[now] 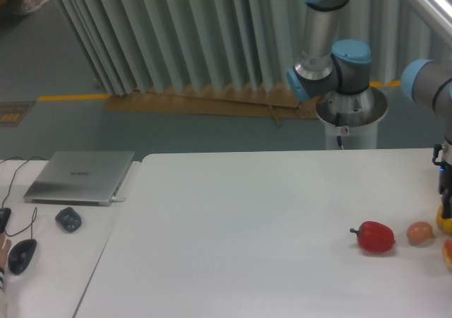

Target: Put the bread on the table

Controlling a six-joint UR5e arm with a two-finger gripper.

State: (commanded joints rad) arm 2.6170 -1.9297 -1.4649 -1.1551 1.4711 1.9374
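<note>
The bread (448,254) is a small orange-tan chunk with a reddish edge. It lies on the large white table (268,219) at the far right and is cut off by the frame edge. Only a dark sliver of my gripper (445,187) shows at the right edge. It hangs well above the table and a little behind the bread. Its fingers are out of frame, so I cannot tell whether it is open or shut.
A red pepper (375,237) and a smooth tan egg-shaped thing (419,232) lie left of the bread. On the smaller white desk at the left are a closed laptop (81,177), a dark mouse (21,255) and a small dark object (68,220). The arm base (349,109) stands behind the table.
</note>
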